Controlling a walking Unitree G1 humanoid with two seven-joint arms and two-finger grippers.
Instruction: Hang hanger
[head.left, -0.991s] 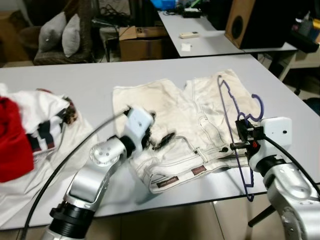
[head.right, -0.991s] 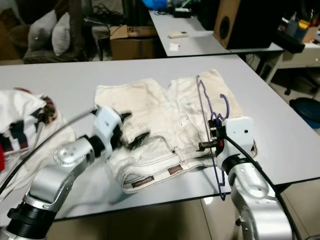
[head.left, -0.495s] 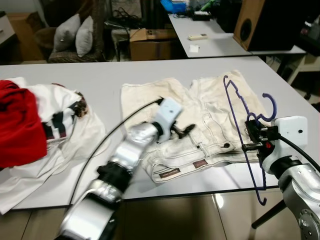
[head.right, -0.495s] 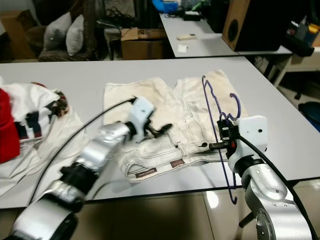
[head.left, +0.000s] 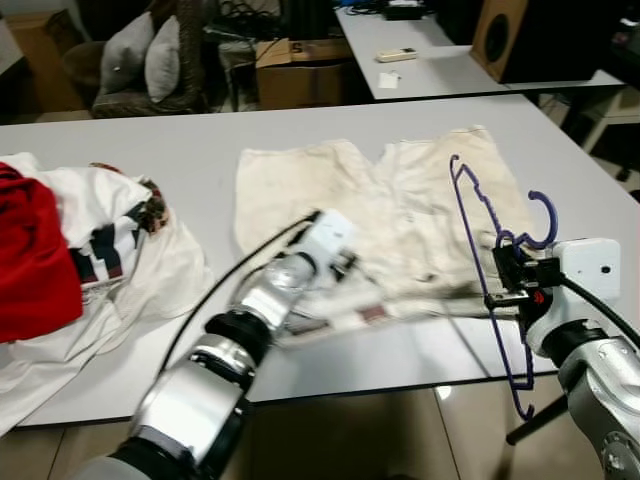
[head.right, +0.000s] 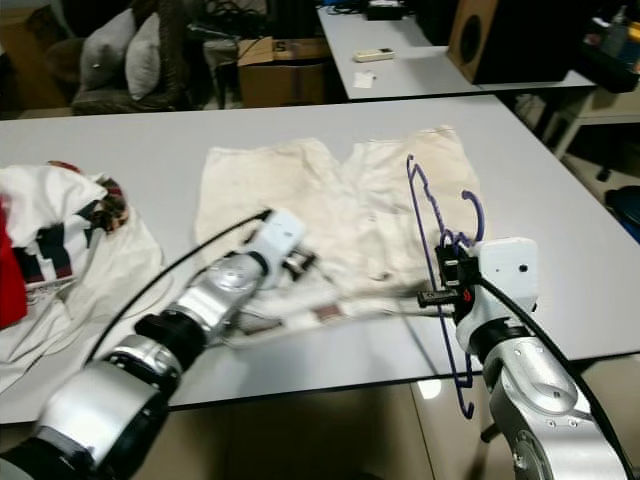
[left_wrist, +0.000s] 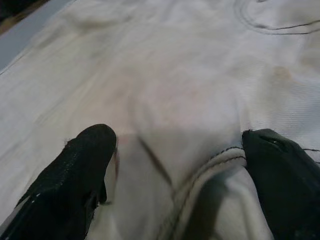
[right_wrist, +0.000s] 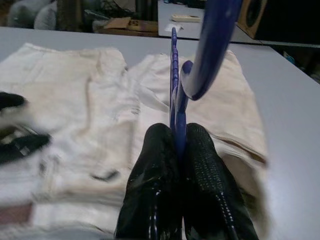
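Note:
A purple hanger (head.left: 470, 215) stands upright at the table's right front, its lower bar hanging past the edge. My right gripper (head.left: 503, 288) is shut on its wire just under the hook; in the right wrist view the fingers (right_wrist: 160, 150) pinch that wire. Cream shorts (head.left: 400, 190) lie flat on the grey table (head.left: 200, 130), waistband toward me. My left gripper (head.left: 347, 266) rests low on the shorts near the waistband. In the left wrist view its two black fingertips (left_wrist: 85, 165) are spread wide, with a fold of cream fabric (left_wrist: 190, 100) between them.
A heap of white and red clothes (head.left: 90, 230) covers the table's left end. The front edge (head.left: 400, 368) is close to both arms. Behind stand a second table with a remote (head.left: 395, 55), a speaker (head.left: 500, 30), a cardboard box (head.left: 300, 75) and a cushioned chair (head.left: 150, 60).
My left arm has stretched forward and lowered onto the shorts, whose waistband now looks smeared. The right gripper keeps the hanger in about the same place. The camera has shifted.

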